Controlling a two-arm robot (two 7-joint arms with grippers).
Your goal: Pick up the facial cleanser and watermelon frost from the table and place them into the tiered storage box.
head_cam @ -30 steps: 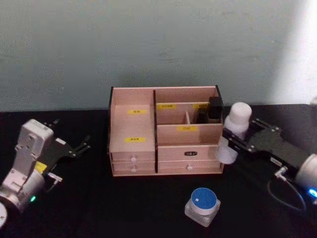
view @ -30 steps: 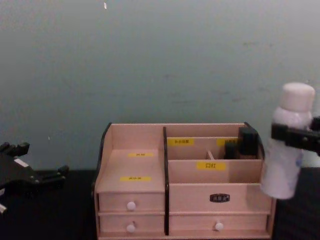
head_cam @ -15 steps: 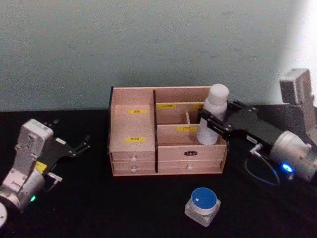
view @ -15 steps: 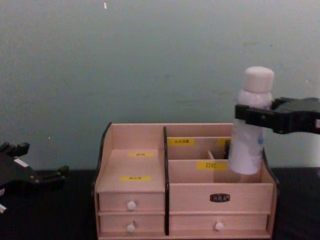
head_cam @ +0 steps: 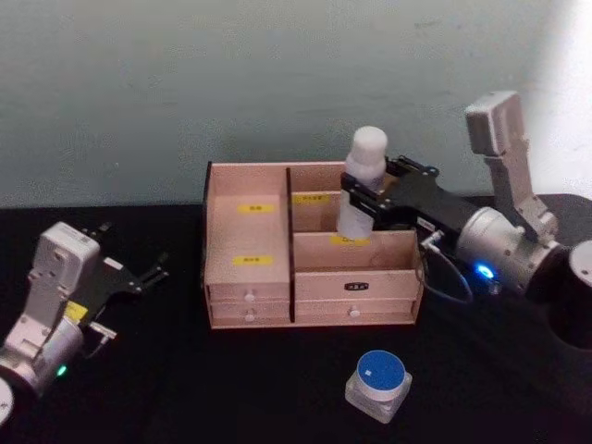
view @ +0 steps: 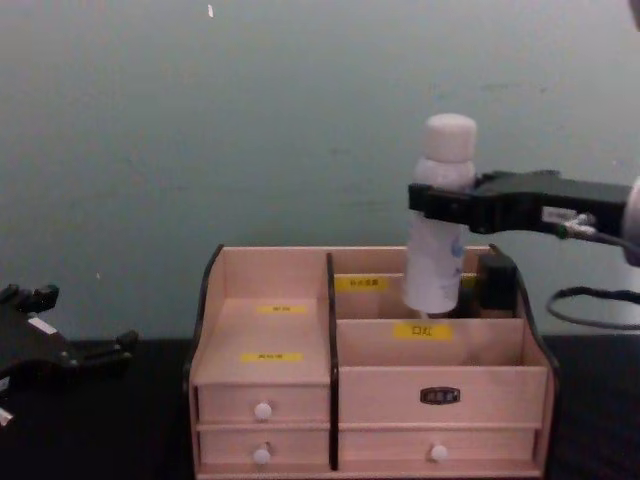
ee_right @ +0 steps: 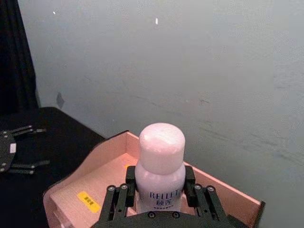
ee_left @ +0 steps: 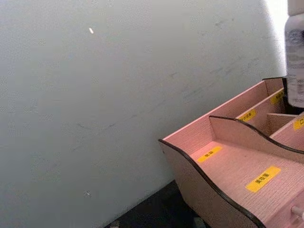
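We are in the middle of the first placement: our right claw (view: 441,200) is clenched on the facial cleanser (view: 437,255), a white bottle with a rounded cap, gripping it just below the shoulder and holding it upright. The bottle is hanging above the right half of the tiered storage box (head_cam: 231,236), its base about level with the rear tiers and not yet resting in any compartment; whether it is over the back row or the middle one, we cannot tell. A dark item (view: 497,285) is already occupying the rear right corner, just beside the bottle. We judge that the next move is calling for a straight descent into a free slot, keeping clear of the thin dividers, before the claw lets go. The blue-lidded jar (head_cam: 378,383), which we are taking for the watermelon frost, is waiting on the table (head_cam: 231,388) in front of the box. Our left claw (head_cam: 137,248) is lying idle and spread open at the left.
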